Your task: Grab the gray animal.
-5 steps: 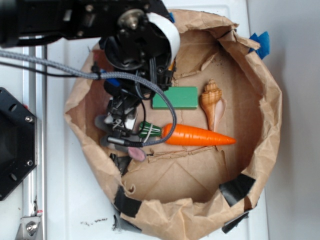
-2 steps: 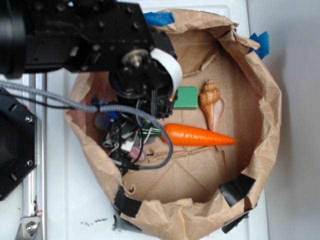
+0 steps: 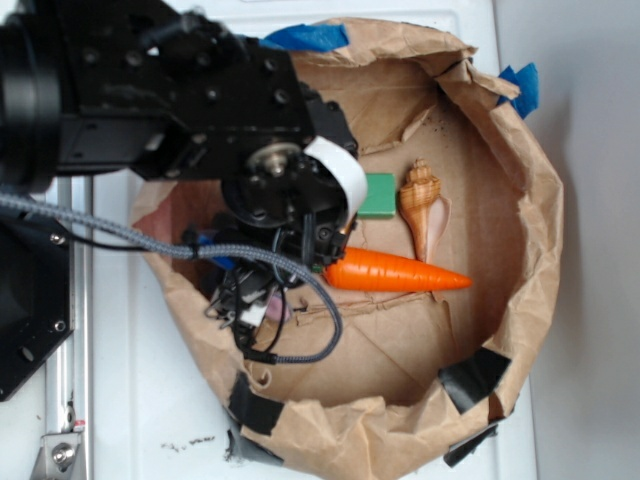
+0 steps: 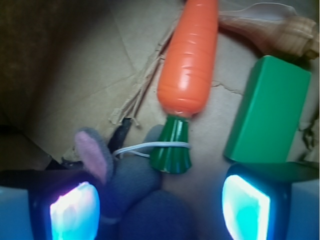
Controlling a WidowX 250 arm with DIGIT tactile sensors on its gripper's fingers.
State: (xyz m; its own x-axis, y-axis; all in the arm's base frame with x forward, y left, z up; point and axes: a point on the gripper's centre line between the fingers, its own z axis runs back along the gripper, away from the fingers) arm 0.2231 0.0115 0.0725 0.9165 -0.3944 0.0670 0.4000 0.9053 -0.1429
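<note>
Gray animal: small soft gray plush animal (image 4: 137,192) with a pink ear, lying on the crumpled brown paper bag (image 3: 540,200) floor, touching the leaf end of the orange plastic carrot (image 4: 189,65).
Claw: the claw (image 4: 160,207) stands wide, pads either side of the body.
Handling: probably light, squashy, not slippery.
Hold: pinch the plump body, not the ear.
Exterior view: arm hides the toy.

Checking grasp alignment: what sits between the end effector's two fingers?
In the wrist view, the gray plush mouse toy lies between the end effector fingers, nearer one side; the carrot's green leaf end and bare cardboard fill the rest.
</note>
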